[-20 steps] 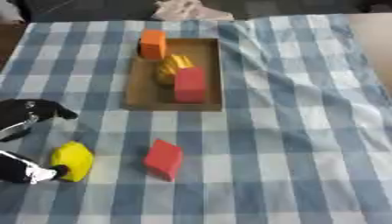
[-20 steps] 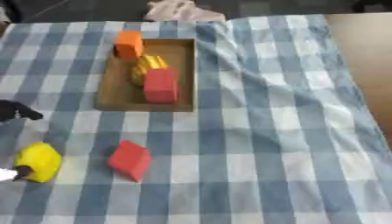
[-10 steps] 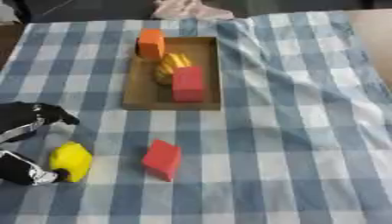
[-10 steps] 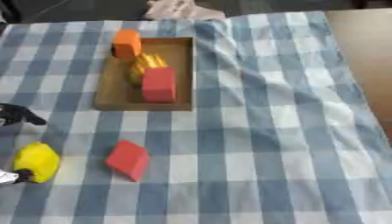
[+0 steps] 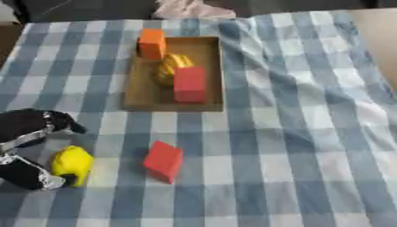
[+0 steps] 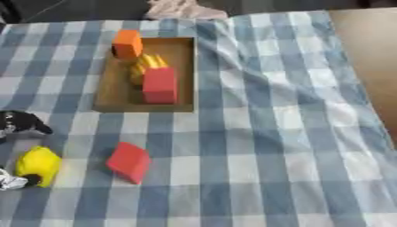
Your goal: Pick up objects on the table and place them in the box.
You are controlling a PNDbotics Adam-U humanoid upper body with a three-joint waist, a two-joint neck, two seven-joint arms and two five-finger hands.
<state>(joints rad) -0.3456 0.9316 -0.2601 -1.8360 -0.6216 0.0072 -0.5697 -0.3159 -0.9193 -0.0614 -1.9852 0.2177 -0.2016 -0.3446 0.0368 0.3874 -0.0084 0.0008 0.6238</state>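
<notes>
Robot hand [image 5: 27, 150], my left one, sits at the left edge of the bench [image 5: 310, 146] with its fingers spread open around the yellow toy [image 5: 71, 163]: one dark finger above it, another touching its lower left side, nothing pinched yet. My right robot hand is not in view. The toy lies on the checked cloth, well apart from the box [image 5: 174, 73], which sits farther up the bench and already holds a red block [image 5: 189, 84], a yellow thing behind it, and an orange block [image 5: 152, 43] at its far left corner. A second red block [image 5: 164, 161] lies tilted just right of the toy. I judge the step in hand is grasping the toy. To do it well I should centre the toy between thumb and fingers before curling them in, since its rounded shape could squirt out sideways. I should also keep clear of the nearby red block, lift straight up, then carry it to the free near left corner of the box.
</notes>
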